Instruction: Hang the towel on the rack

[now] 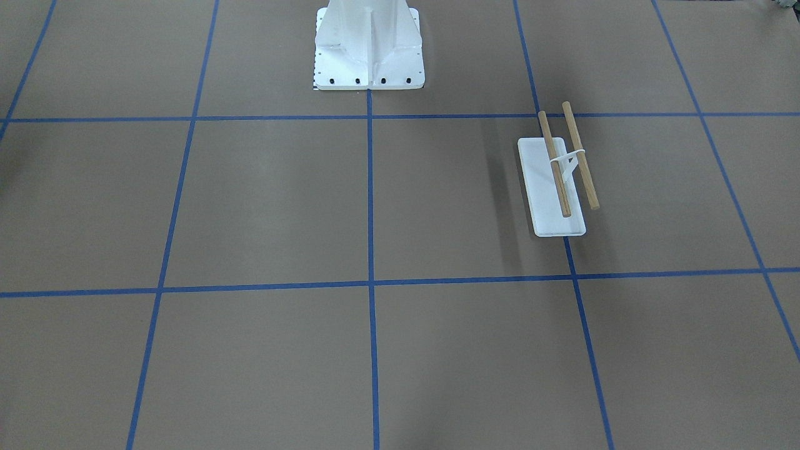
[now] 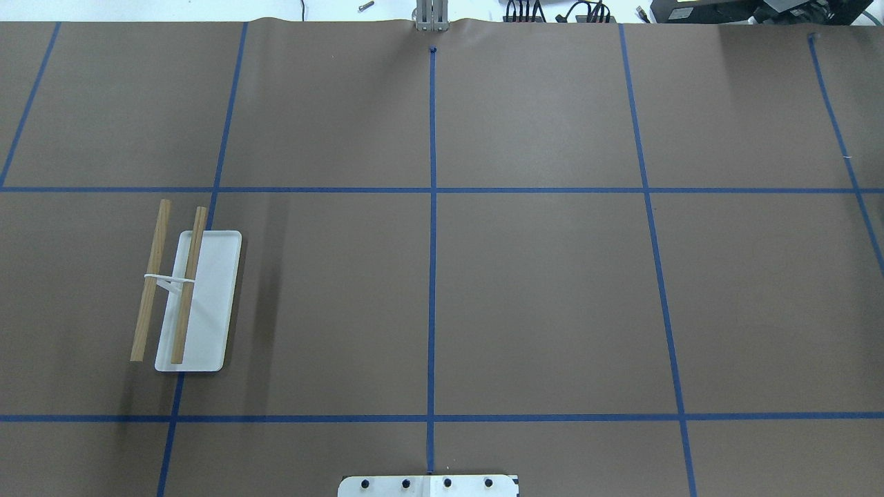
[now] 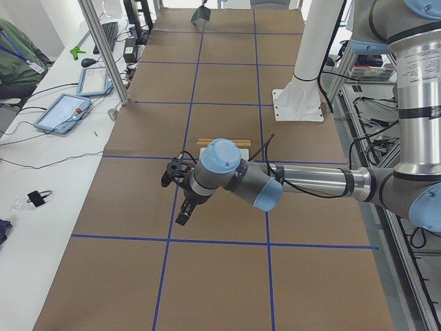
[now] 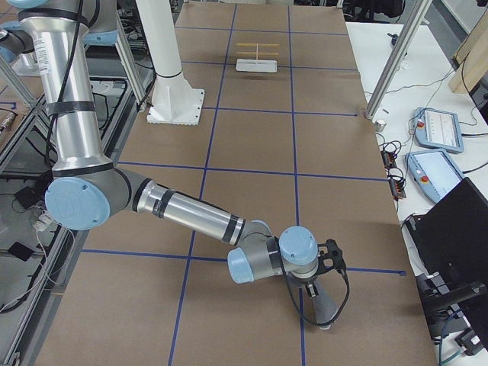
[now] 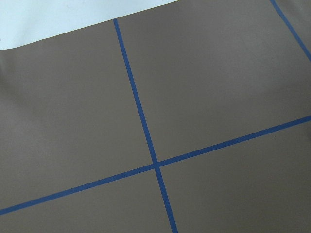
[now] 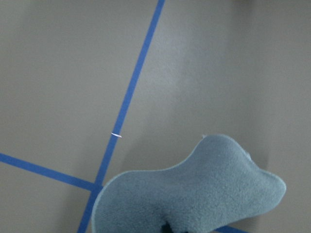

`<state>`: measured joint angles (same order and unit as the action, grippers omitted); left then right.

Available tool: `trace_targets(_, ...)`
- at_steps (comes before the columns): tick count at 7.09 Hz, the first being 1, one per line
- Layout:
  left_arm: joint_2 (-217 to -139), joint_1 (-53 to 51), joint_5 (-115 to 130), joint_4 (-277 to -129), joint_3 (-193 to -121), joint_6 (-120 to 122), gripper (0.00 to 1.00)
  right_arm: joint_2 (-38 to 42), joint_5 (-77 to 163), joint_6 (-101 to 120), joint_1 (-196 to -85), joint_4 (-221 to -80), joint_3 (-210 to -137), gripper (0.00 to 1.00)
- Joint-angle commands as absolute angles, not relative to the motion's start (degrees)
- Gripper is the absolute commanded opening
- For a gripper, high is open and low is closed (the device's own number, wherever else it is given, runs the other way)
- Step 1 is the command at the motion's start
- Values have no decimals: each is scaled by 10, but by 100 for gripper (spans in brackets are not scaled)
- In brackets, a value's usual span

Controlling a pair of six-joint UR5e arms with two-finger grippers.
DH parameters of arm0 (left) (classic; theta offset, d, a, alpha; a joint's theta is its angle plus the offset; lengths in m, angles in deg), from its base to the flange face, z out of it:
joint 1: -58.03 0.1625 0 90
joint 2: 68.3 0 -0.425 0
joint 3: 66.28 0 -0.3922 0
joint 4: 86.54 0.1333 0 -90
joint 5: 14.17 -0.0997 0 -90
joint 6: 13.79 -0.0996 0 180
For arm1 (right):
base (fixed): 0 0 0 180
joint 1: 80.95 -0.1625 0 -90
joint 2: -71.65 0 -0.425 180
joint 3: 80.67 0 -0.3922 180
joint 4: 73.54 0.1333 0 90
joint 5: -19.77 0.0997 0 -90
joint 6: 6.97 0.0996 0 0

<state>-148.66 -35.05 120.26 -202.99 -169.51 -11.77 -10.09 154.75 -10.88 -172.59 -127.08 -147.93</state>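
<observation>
**Towel well apart from the rack, a long carry ahead**

My left hand (image 3: 184,211) hangs mid-frame in the left-side view, near the rack (image 2: 207,304), which stands at the overhead view's left; I cannot tell whether that hand is open or closed. Lower right in the right-side view, the towel (image 4: 326,309) dangles bunched under my right hand (image 4: 314,284). It is pinched. On the way over it could slip free, or arrive crumpled, snag a dowel and tip the rack.

You work in what looks like a robotics lab: tape-gridded table (image 2: 552,290), teach pendants (image 4: 436,128), cabled benches (image 3: 48,169) alongside.
</observation>
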Motion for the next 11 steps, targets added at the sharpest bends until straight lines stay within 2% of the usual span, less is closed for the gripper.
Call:
trace_targets(1,-1491,-350,1233,-2039,-1695,-117,99,-101,1566,-110,-1682,-1288,-1615,0)
trace_targets(3,-1513,-343,1267,-2040,-1697,-113,99,-70,1571,-101,-1599,-1291,-1714,0)
trace_targets(6,-1572,-289,1326,-2104,-1698,92,99,-12,1556,40,-1487,-1289,-1792,0)
trace_targets(7,-1598,-260,1325,-2152,-1698,179,99,-16,1471,63,-1433,-1293,-1846,0)
trace_targets(9,-1629,-196,1322,-2182,-1697,213,99,28,1382,86,-1349,-1294,-1861,0)
trace_targets(11,-1710,-129,1320,-2185,-1695,375,99,59,1248,115,-1243,-1294,-1891,0)
